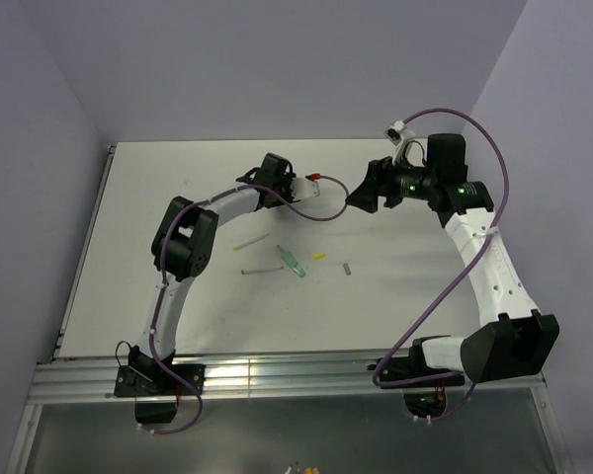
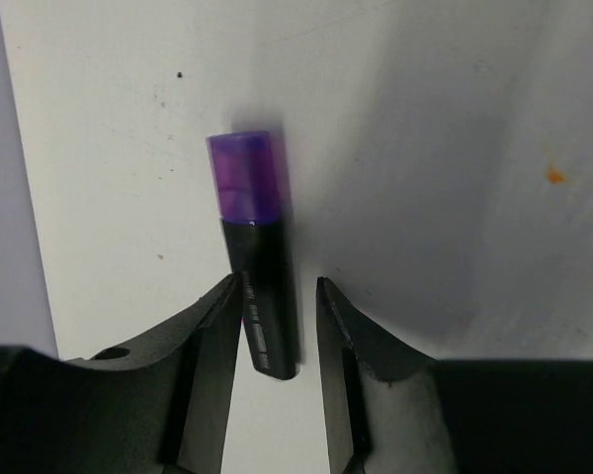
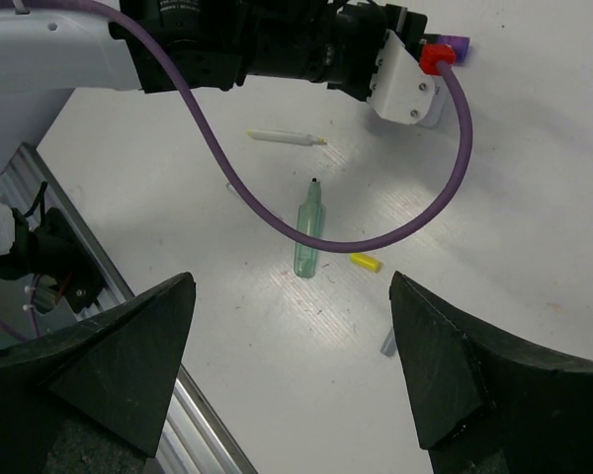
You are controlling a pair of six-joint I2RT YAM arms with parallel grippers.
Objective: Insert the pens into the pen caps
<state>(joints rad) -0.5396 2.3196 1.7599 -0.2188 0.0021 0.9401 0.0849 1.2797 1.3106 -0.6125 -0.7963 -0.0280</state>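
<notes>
In the left wrist view a black pen [image 2: 264,311] lies on the table with a purple cap [image 2: 245,176] on its far end. My left gripper [image 2: 277,286] straddles the pen's bare end, open, with a gap showing on the right side. My right gripper [image 3: 292,286] hangs wide open above the table, holding nothing. Below it lie a translucent green pen [image 3: 307,232], a yellow cap [image 3: 366,262] and a grey cap [image 3: 386,343]. A pale yellow-white pen [image 3: 285,137] lies farther off. A grey-white pen [image 1: 259,269] rests left of the green pen [image 1: 293,262].
A purple cable [image 3: 277,212] from the left arm loops over the green pen in the right wrist view. The aluminium rail [image 1: 277,375] runs along the table's near edge. The two grippers [image 1: 311,181] [image 1: 361,193] face each other near the table's far middle.
</notes>
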